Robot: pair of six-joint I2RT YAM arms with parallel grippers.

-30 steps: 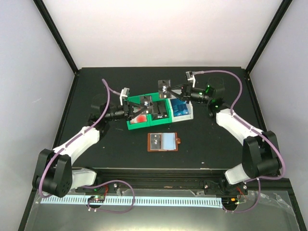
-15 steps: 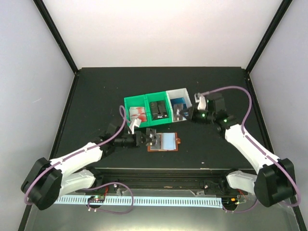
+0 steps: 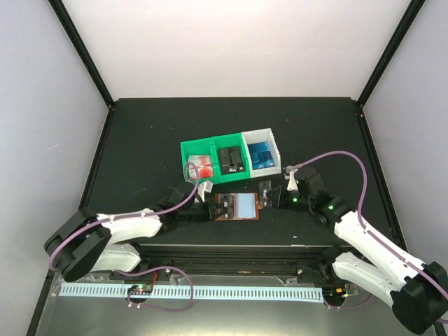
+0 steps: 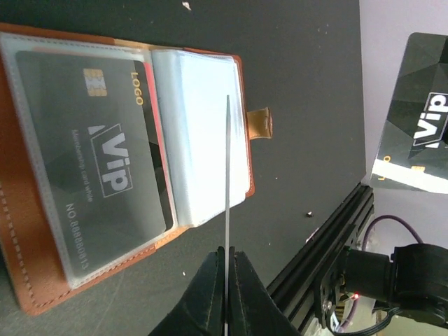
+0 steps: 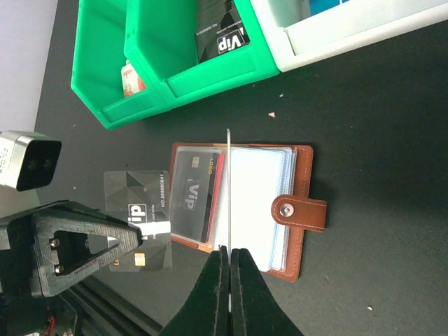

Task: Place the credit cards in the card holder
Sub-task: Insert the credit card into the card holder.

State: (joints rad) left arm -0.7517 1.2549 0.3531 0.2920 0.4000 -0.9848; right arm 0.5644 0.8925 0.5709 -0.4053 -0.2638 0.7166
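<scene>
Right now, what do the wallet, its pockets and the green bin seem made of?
Wallet: reddish-brown leather or imitation, matte, stitched along its edge. Pockets: clear glossy plastic film; a black card shows through. Green bin: rigid moulded plastic, smooth with slight sheen.

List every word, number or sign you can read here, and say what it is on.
"LOGO": black card in the wallet.
"ViP": same card.
"NO.8888…": same card; later digits uncertain.
"ViP": black card in the right gripper.
"ViP": black card in the left gripper, partly covered.
"ViP": black card in the green bin.
"Membership card…": small print on the card in the wallet; last word uncertain.
Small print on the other cards: too blurred to read.
</scene>
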